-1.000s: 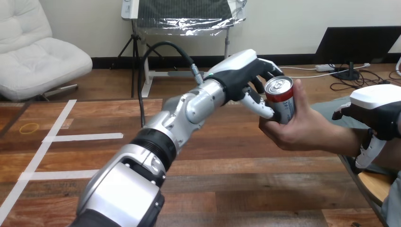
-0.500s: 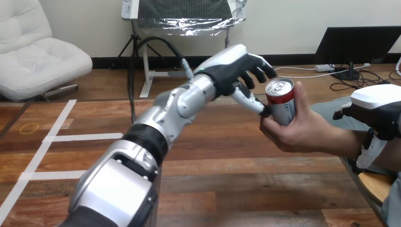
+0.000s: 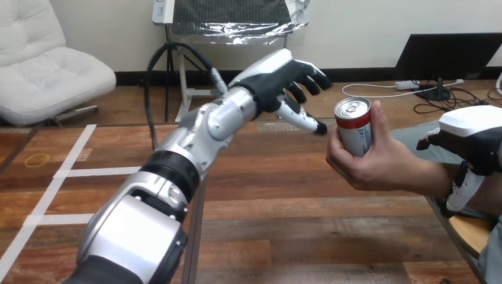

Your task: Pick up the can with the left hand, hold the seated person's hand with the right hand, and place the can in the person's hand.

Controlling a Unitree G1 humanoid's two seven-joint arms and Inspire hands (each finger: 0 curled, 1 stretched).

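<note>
Red-and-silver drink can [image 3: 353,124] is standing upright in the person's hand [image 3: 373,165], top facing up, with their grip wrapped round its lower half, so the handoff looks done to me. My left hand [image 3: 278,80] is up and to the left of it, with the fingers [image 3: 308,74] spread apart and holding nothing. The thumb tip is near the can's side but not touching. So the can lies to the right of and a bit below my left hand, long axis vertical, and the left is the nearer of my two hands. My right hand [image 3: 473,139] is at the right edge, over the person's forearm [image 3: 426,174]; can't tell if it actually has a grip there. I'd guess next is drawing the left arm away leftward without clipping the can.
</note>
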